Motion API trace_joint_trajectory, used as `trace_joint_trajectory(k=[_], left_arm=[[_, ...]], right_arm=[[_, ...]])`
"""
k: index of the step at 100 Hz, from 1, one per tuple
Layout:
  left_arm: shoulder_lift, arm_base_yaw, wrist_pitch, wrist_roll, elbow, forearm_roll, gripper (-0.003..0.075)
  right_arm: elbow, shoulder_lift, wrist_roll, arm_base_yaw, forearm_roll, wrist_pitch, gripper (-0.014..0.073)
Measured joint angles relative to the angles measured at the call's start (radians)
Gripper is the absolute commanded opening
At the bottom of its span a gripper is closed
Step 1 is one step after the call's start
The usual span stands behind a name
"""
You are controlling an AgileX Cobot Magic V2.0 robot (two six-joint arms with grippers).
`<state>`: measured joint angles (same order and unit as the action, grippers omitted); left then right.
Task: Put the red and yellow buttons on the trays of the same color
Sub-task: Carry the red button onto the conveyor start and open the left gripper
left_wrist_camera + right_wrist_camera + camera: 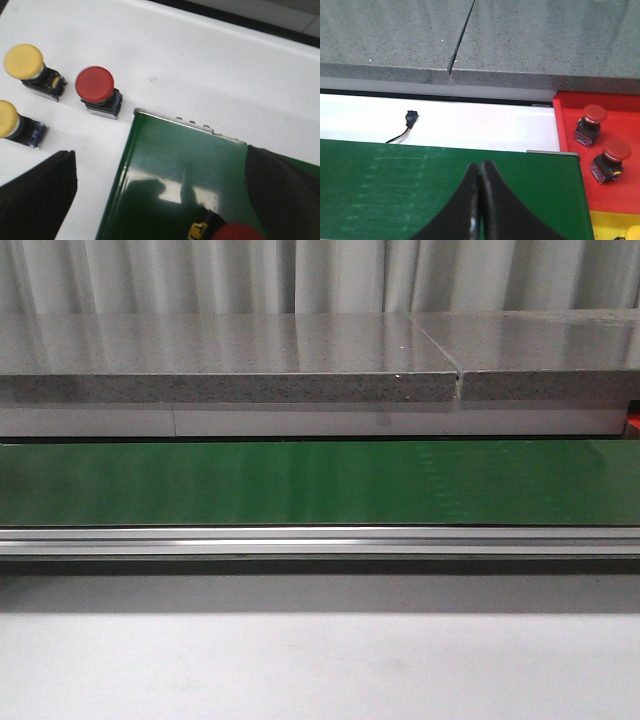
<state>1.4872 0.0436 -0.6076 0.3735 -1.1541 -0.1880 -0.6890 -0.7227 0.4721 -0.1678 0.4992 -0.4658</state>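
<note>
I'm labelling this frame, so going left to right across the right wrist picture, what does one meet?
Small black connector on its wire → closed right gripper over the green belt → red tray → two red buttons, first, then.

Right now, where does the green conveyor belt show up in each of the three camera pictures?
Front view: the green belt runs as a band across the whole picture.
Left wrist view: its end fills the lower middle, a red button on it.
Right wrist view: it lies under the shut right gripper.
Shared landmark: the belt itself.
</note>
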Motion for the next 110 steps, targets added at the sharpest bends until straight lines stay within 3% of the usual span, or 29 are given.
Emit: trace_joint_trajectory(k=[56,110], left_arm=[[0.086,0.324,-0.023,-0.001,-0.013,0.0,0.0599],[0.324,0.348,0.015,-0.021,-0.13,-0.01,0.0599]], right_arm=[[0.0,0.0,0.0,0.0,0.0,0.0,-0.0067],[0.0,0.0,0.0,0.0,0.0,0.0,-0.0067]])
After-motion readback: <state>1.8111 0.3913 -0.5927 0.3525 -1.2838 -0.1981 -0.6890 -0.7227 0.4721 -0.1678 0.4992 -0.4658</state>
